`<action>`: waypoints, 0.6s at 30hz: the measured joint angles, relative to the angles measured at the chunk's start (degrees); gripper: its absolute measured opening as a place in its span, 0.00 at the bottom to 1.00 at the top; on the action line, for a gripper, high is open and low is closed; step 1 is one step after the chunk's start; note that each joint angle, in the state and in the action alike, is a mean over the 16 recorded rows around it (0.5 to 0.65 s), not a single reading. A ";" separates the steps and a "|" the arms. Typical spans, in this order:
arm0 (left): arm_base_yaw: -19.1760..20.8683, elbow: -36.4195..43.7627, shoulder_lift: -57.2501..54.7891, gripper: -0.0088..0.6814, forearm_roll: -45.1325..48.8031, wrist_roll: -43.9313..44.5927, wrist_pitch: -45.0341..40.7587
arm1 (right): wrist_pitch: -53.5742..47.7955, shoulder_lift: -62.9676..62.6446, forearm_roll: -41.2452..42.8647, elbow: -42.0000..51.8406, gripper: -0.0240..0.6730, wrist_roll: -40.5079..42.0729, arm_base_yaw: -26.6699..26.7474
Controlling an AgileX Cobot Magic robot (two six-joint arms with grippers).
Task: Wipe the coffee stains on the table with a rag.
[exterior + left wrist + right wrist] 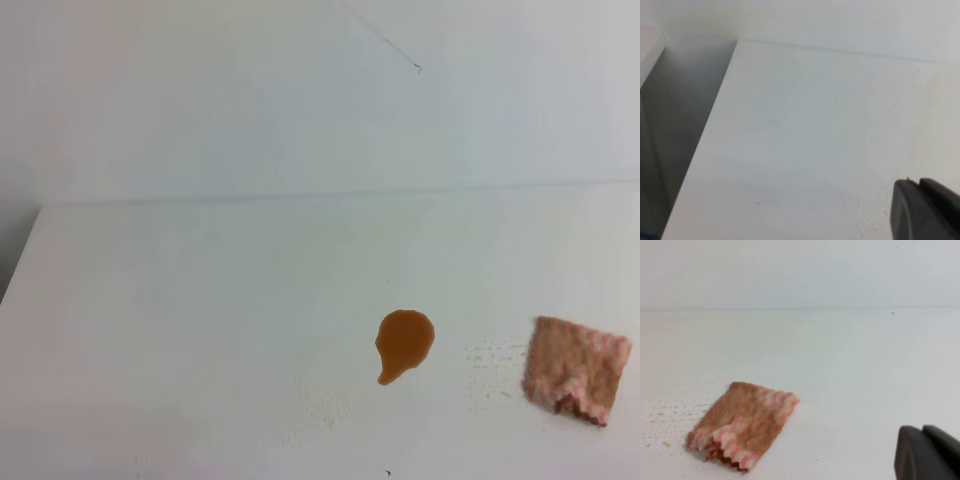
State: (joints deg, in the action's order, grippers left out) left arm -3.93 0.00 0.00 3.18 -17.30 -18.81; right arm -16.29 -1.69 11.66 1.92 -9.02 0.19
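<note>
The coffee stains (404,342) are one orange-brown teardrop blot on the white table (200,330), right of centre in the high view. The rag (577,369), pinkish-brown with zigzag edges, lies flat to the blot's right, slightly folded at its near edge. The right wrist view shows the rag (744,423) at lower left, with my right gripper (922,429) at the bottom right, apart from it, fingers pressed together and holding nothing. My left gripper (919,182) shows only in its wrist view, its dark fingers together over bare table (815,125). Neither gripper appears in the high view.
A pale wall (300,90) with a thin dark scratch (395,50) rises behind the table. The table's left edge (705,140) drops into a grey gap. Faint speckles (495,370) lie between blot and rag.
</note>
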 joint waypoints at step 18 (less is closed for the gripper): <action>0.00 0.00 0.00 0.01 0.00 0.00 0.00 | 0.00 0.00 0.00 0.00 0.03 0.00 0.00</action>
State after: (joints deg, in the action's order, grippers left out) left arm -3.93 0.00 0.00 3.18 -17.30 -18.81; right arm -16.29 -1.69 11.66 1.92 -9.02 0.19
